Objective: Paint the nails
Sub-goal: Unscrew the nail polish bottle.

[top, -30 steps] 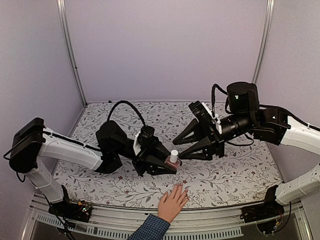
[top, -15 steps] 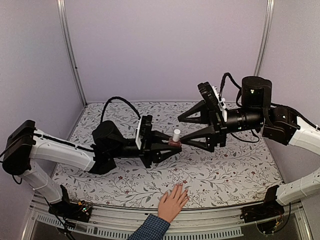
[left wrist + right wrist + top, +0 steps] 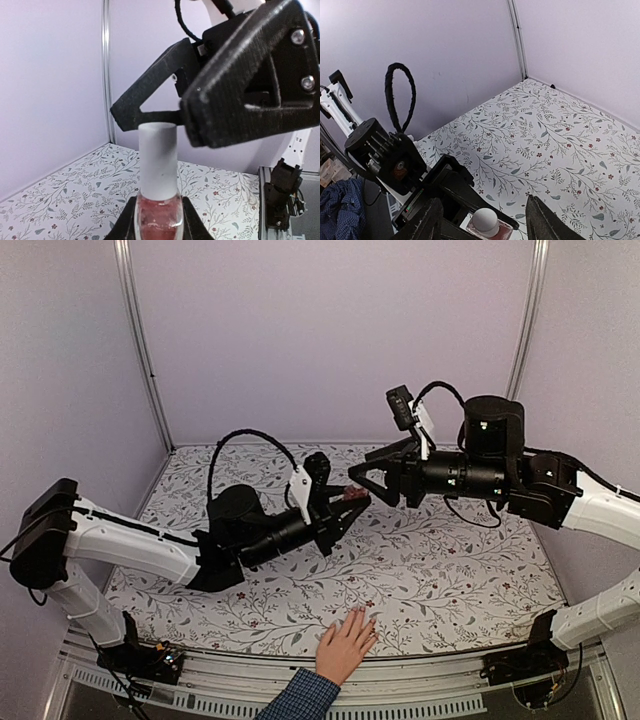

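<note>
Top external view, starting at 9 o'clock: the left gripper (image 3: 343, 504) reaches toward the middle, raised off the floral-patterned tabletop (image 3: 450, 570). Its fingers pinch the small pink glass polish bottle (image 3: 350, 496) by the body, with the white cylindrical cap (image 3: 157, 155) on. From 3 o'clock the right gripper (image 3: 366, 480) meets it, fingers spread to either side of the cap; in the wrist views neither finger appears to touch it. At 6 o'clock, well apart from the bottle, a light-skinned human hand (image 3: 347, 645) in a blue checked sleeve cuff (image 3: 300, 695) lies flat. The tiny fingernails (image 3: 358, 614) point toward 12 o'clock and are too small to judge for polish.

The step in hand looks like uncapping. It would go best with the cap centred between the right fingers, which should close on the cap alone, above the glass. The twist should run about the cap's own axis while the left grip holds firm, so the bottle neither spins nor tips.
</note>
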Tool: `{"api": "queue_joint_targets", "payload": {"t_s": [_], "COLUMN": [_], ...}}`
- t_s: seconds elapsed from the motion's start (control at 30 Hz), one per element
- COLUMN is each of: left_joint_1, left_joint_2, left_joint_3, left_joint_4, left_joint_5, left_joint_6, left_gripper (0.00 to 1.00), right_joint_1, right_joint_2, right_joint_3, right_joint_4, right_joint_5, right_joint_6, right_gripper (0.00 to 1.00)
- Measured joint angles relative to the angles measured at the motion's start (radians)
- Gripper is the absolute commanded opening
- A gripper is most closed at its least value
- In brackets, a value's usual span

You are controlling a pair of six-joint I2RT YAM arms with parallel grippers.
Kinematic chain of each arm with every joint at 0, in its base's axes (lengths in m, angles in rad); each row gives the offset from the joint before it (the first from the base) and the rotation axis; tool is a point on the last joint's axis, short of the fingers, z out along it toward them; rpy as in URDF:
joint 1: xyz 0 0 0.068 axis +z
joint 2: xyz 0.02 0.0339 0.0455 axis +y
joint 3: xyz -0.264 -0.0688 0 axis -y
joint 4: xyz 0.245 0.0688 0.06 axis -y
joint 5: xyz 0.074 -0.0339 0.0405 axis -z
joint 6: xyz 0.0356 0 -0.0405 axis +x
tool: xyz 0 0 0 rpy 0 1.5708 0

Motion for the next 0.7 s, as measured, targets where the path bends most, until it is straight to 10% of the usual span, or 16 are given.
{"api": "queue_joint_targets", "payload": {"t_s": [0.7], "left_joint_1": [-0.029], "left_joint_2": [0.045], "left_joint_3": [0.042], "left_joint_4": [-0.054], "left_joint_5": [-0.175], "left_joint_6": [0.057], "left_gripper": [0.0], "right_joint_1": [0.0], "right_joint_2": [0.067], "right_joint_3": [-0.006], "right_joint_4": [-0.002], "right_joint_5": [0.118], "right_joint_6": [0.143], "right_gripper": [0.18]}}
